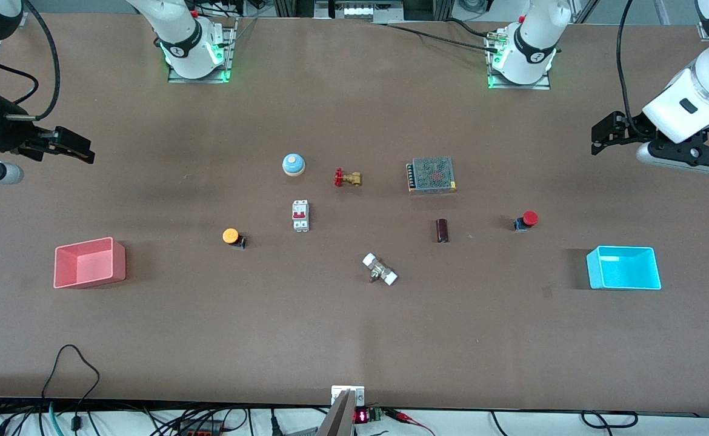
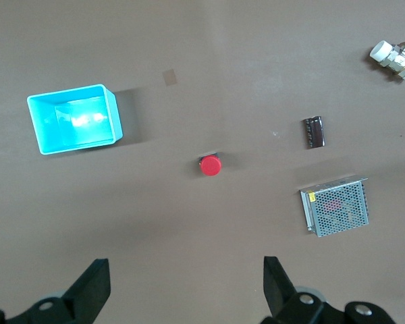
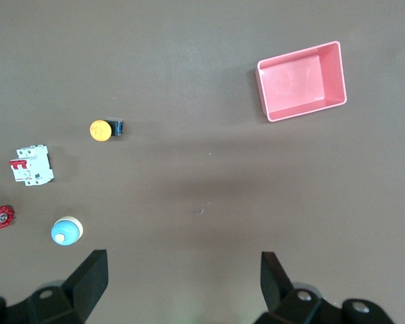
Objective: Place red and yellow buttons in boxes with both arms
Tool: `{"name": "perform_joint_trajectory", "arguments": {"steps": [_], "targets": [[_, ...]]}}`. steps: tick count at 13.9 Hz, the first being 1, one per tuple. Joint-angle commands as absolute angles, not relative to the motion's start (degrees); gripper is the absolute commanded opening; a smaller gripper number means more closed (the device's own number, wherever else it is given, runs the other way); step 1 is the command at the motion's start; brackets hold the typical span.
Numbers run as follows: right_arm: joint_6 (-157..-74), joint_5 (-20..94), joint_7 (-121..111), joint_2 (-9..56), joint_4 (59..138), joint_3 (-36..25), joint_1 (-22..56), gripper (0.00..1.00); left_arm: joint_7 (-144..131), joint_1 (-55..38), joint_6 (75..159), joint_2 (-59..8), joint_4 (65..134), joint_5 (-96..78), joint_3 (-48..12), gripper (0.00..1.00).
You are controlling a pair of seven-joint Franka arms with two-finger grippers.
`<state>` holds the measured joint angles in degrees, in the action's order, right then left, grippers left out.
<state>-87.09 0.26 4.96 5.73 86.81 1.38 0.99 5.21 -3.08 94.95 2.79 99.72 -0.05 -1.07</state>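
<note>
Hovering high over the left arm's end of the brown surface [image 1: 354, 339], the left gripper [image 1: 603, 134] is released, its two black fingers [image 2: 94, 287] spread wide with nothing between them; the right gripper [image 1: 76, 147] hangs likewise over the right arm's end, fingers [image 3: 91, 277] parted and empty. Both arms wait off to the sides, clear of the objects. The red button [image 1: 526, 220] sits on the surface near the left arm's end, a little farther from the front camera than the cyan box [image 1: 624, 267], apart from it. The yellow button [image 1: 232, 237] lies toward the right arm's end, well apart from the pink box [image 1: 88, 263], which stands closer to that end of the surface. Both boxes show bare insides. Between the two buttons lie other items: a white circuit breaker [image 1: 300, 215] just beside the yellow button, a blue dome bell [image 1: 293, 164] and a brass valve with a red handle [image 1: 347, 178] farther from the camera, a metal mesh power supply [image 1: 432, 174], a small dark cylinder [image 1: 442, 231], and a white-capped metal fitting [image 1: 380, 269] nearest the camera of that group. In the left wrist view the red button [image 2: 210, 165] appears between the cyan box [image 2: 74, 120] and the power supply [image 2: 335, 206].
</note>
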Motion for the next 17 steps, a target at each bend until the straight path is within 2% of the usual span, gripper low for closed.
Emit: {"name": "perform_joint_trajectory", "arguments": {"steps": [1, 11, 17], "targets": [[-87.01, 1.32, 6.06, 5.71, 86.57, 1.14, 1.14, 1.0, 4.83, -3.25, 93.52, 2.37, 98.17, 0.88, -1.14, 1.0], [-87.0, 1.49, 5.1, 5.63, 89.2, 3.07, 2.9, 1.0, 4.92, -3.34, 93.52, 2.11, 98.09, 0.88, -1.23, 1.0], [-104.38, 1.41, 14.94, 6.59, 99.65, 8.96, 3.78, 1.0, 4.92, -3.43, 93.52, 2.11, 98.0, 0.88, -1.14, 1.0]]}}
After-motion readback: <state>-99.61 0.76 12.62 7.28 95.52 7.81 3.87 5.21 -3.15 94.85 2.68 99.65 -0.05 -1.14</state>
